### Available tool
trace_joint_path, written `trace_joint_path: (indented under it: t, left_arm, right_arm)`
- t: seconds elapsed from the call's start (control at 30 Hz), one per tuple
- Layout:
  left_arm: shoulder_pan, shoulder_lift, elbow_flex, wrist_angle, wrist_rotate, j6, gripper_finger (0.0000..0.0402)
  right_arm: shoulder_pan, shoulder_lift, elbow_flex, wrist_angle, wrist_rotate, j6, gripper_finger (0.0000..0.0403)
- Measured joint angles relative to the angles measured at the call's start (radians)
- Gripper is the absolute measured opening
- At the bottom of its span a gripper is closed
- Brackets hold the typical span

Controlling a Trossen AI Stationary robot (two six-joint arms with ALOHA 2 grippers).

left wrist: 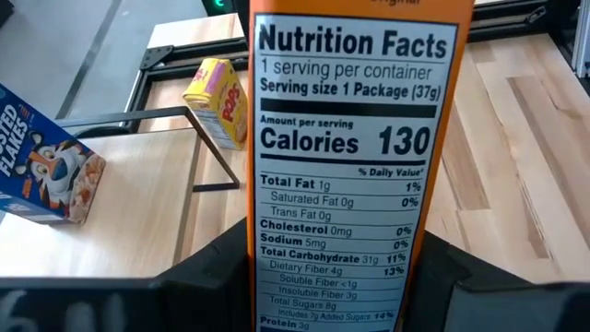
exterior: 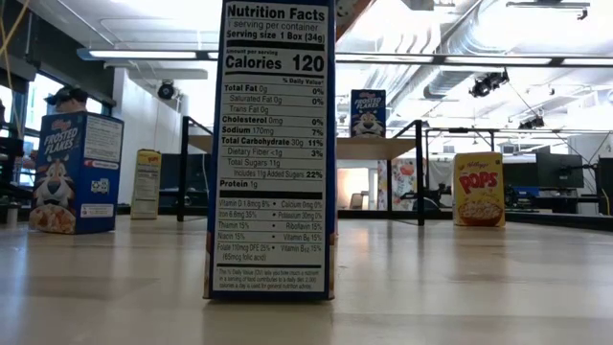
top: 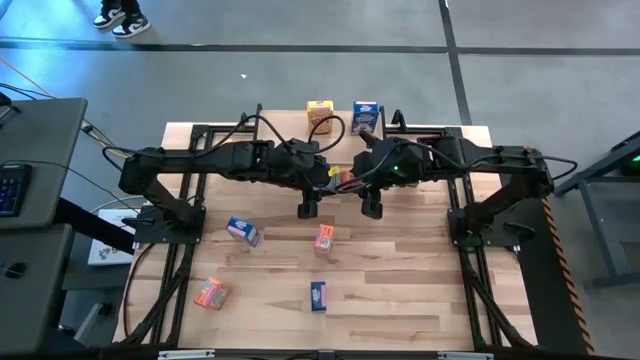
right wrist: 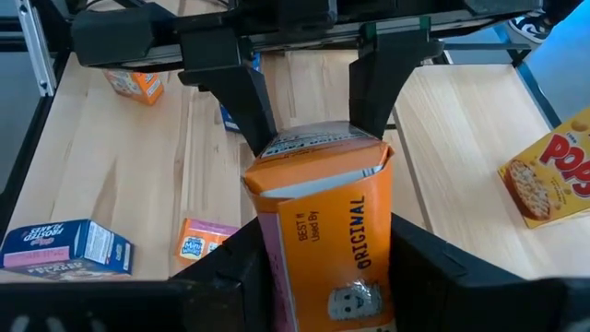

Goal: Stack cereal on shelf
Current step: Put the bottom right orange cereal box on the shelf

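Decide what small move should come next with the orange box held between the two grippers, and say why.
Probably the right gripper should open and let go. It is shut on the upper part of the orange box, while the left gripper clamps the bottom from both sides, so the left looks ready to take it.

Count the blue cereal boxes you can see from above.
3: the far blue box beside the yellow box, the left blue box left of centre, the front blue box near the front edge. More may be hidden.
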Motion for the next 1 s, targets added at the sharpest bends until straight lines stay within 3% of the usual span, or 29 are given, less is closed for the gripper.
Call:
trace_joint_path:
  t: [0.37, 1.0]
  left_arm:
    - [0.0, 0.0, 0.0, 0.0, 0.003, -0.002, 0.0166]
    - [0.001, -0.001, 0.0, -0.022, 0.003, 0.0, 0.0166]
  right_arm:
    - [0.0, 0.0, 0.0, -0.002, 0.0, 0.0, 0.0162]
    - [0.0, -0.001, 0.0, 0.001, 0.01, -0.038, 0.0266]
